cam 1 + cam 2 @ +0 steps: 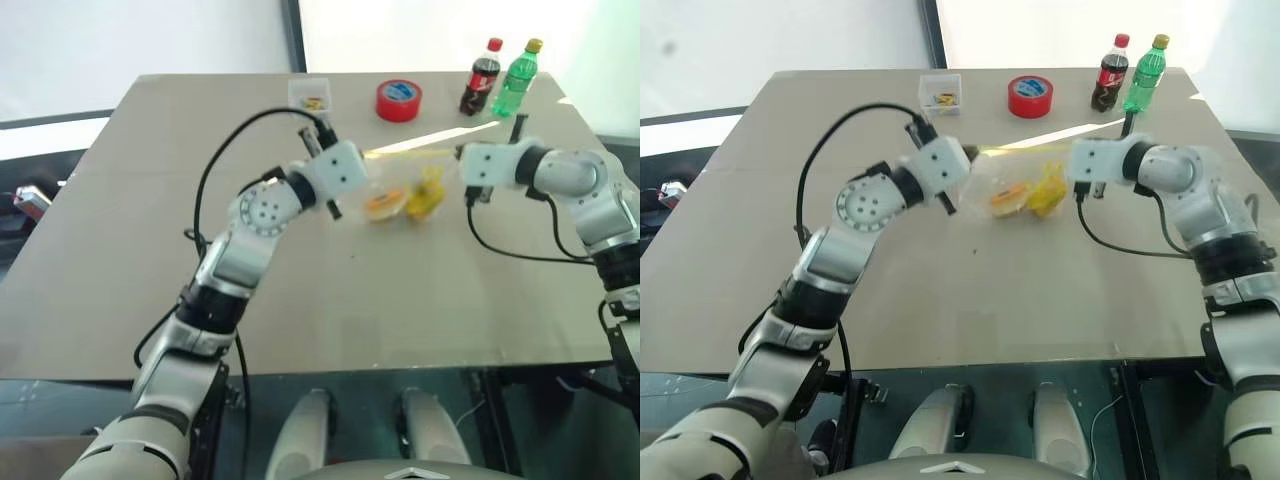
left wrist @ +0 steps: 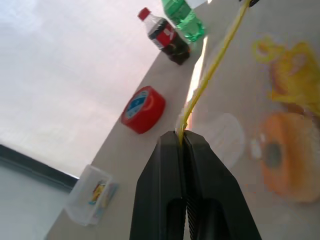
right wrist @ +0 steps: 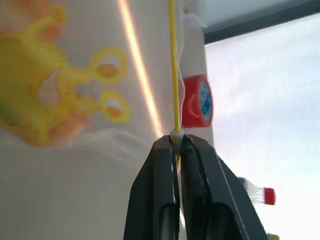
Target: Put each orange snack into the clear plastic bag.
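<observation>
While both arms reach over the table point(image 1: 150, 250), the bag point(image 1: 1015, 185) hangs in the air between them. The left gripper point(image 2: 183, 145) is pinched tight on one end of the bag's yellow strip point(image 2: 215, 60). The right gripper point(image 3: 176, 142) is pinched tight on the other end. An orange snack point(image 2: 282, 157) sits inside the bag, next to some yellow bits point(image 1: 425, 195). A second snack may be in there too, but it is hard to tell. Behind the bag stands a red tape roll point(image 1: 398, 100).
</observation>
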`<state>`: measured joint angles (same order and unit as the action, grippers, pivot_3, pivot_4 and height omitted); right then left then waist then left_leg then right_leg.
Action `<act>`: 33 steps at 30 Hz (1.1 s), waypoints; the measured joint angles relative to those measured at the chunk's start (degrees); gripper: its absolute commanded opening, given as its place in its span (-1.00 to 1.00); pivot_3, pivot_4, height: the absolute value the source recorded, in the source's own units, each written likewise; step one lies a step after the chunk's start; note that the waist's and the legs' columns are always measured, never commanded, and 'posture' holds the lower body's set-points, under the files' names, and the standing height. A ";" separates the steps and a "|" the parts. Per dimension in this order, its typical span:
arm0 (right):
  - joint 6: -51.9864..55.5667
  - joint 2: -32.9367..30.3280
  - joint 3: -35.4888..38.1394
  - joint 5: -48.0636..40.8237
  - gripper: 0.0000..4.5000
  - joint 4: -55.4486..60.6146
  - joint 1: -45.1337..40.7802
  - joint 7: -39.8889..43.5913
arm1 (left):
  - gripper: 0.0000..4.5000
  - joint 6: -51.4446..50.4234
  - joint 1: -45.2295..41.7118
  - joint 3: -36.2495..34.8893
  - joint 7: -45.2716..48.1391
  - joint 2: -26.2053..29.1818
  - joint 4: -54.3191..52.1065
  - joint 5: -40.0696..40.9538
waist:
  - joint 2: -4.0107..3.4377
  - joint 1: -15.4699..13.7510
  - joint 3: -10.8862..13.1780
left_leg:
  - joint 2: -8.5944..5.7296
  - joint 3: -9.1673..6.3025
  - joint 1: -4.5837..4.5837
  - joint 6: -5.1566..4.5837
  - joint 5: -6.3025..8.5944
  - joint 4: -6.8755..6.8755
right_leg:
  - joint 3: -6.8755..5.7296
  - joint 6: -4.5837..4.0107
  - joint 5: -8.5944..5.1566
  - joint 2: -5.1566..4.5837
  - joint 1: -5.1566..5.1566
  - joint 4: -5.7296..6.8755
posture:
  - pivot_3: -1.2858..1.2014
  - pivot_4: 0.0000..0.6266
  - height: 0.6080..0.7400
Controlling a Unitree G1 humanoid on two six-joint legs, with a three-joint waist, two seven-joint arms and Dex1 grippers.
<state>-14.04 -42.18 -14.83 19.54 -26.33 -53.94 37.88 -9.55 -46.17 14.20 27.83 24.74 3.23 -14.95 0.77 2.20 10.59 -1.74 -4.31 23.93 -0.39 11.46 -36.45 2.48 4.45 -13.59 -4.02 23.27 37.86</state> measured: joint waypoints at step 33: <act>38.93 -10.97 33.84 -44.50 0.30 33.82 47.56 27.00 | 0.26 -38.87 46.00 -32.15 8.59 0.75 -44.08 34.78 | -0.01 -0.34 -0.04 | 0.34 -0.04 -0.25 -0.23 0.16 -0.35 | -0.12 0.01 -0.04 0.01 -0.51 -0.17 | 0.03 -0.52 1.00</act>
